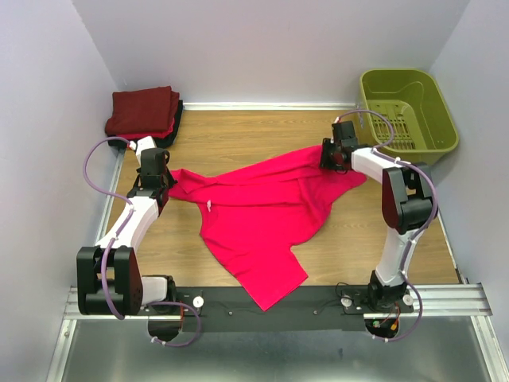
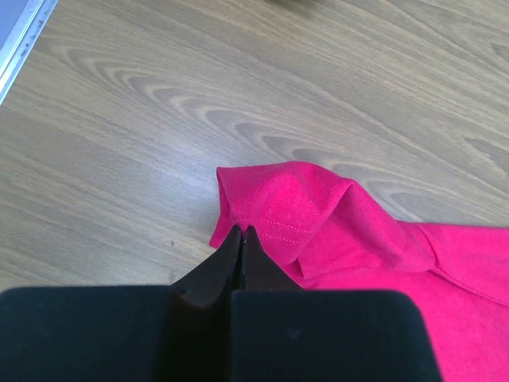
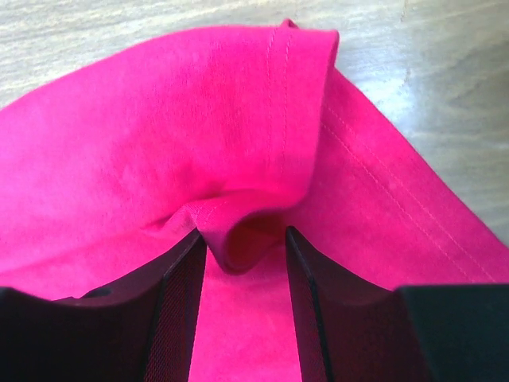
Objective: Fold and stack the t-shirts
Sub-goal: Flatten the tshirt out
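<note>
Pale walls close in a wooden table [image 1: 262, 131], and across its middle one pink-red t-shirt [image 1: 254, 215] lies open, its long axis running from the left edge toward the far right corner, with the body trailing down to the near edge. The left gripper [image 2: 241, 233] is closed, its tips pinching a sleeve hem at the shirt's left end. The right gripper [image 3: 245, 247] stands part-way apart with a rolled fold of hem filling the gap, but it is not yet gripping the right end. Each arm thus is at its own end, and the cloth lies between them, ready, I judge, to be drawn flat. One stack of folded t-shirts [image 1: 143, 111] sits in the far left corner, showing maroon, red and black layers. One olive basket [image 1: 433, 143] sits in the far right.
</note>
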Tool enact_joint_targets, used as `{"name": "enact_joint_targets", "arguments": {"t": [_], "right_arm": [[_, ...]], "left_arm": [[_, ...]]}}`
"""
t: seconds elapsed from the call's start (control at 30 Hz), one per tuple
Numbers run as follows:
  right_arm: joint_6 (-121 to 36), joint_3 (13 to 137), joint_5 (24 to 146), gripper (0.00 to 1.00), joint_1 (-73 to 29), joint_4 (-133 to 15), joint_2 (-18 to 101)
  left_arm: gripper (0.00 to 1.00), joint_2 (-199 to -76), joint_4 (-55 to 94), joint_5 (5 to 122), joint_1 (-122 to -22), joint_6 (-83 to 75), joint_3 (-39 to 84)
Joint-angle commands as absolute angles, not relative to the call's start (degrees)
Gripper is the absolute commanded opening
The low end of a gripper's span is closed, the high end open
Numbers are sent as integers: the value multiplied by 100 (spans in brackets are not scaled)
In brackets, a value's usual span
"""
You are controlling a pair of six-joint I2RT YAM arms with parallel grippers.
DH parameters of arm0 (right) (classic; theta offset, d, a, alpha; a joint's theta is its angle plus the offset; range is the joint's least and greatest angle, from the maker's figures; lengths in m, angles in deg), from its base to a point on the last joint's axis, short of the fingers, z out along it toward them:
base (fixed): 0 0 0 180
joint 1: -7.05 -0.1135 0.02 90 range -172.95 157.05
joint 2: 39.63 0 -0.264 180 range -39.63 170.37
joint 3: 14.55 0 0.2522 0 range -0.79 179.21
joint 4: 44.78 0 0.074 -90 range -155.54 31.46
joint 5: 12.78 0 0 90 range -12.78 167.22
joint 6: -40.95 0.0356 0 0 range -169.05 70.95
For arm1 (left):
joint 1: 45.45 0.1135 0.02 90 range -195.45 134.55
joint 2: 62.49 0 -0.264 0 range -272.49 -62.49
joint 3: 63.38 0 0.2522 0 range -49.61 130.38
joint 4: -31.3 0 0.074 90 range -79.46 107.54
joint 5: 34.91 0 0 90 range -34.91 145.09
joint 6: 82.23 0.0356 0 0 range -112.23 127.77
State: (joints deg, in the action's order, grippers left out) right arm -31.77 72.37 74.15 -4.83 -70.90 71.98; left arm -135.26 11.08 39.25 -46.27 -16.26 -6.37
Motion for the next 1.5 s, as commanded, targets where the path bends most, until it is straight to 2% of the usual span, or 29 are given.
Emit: {"name": "enact_joint_targets", "arguments": {"t": [0.0, 0.23, 0.53, 0.73, 0.97, 1.1, 1.17, 1.47], "right_arm": [[-3209, 7479, 7520, 51, -446, -7023, 7497], [-3244, 7883, 7485, 49, -446, -7023, 7656], [-3025, 8306, 6370, 49, -394, -7190, 7867], [-3077, 7929, 7010, 48, -385, -7226, 7244], [-2945, 7120, 7115, 49, -385, -7296, 6285], [-2840, 6883, 7143, 47, -385, -7463, 6311], [-2761, 6838, 7177, 42, -385, -7463, 6329], [-2480, 7022, 7380, 41, -385, -7480, 6909]], "left_arm": [[0, -13420, 1262, 3988, -4589, -1649, -637], [0, -13438, 1262, 4006, -4589, -1649, -637], [0, -13438, 1271, 4006, -4589, -1631, -637], [0, -13412, 1271, 3997, -4589, -1631, -646], [0, -13421, 1271, 4006, -4589, -1640, -629], [0, -13447, 1271, 3997, -4589, -1640, -628], [0, -13438, 1271, 4006, -4589, -1640, -628], [0, -13420, 1271, 4006, -4589, -1631, -637]]}}
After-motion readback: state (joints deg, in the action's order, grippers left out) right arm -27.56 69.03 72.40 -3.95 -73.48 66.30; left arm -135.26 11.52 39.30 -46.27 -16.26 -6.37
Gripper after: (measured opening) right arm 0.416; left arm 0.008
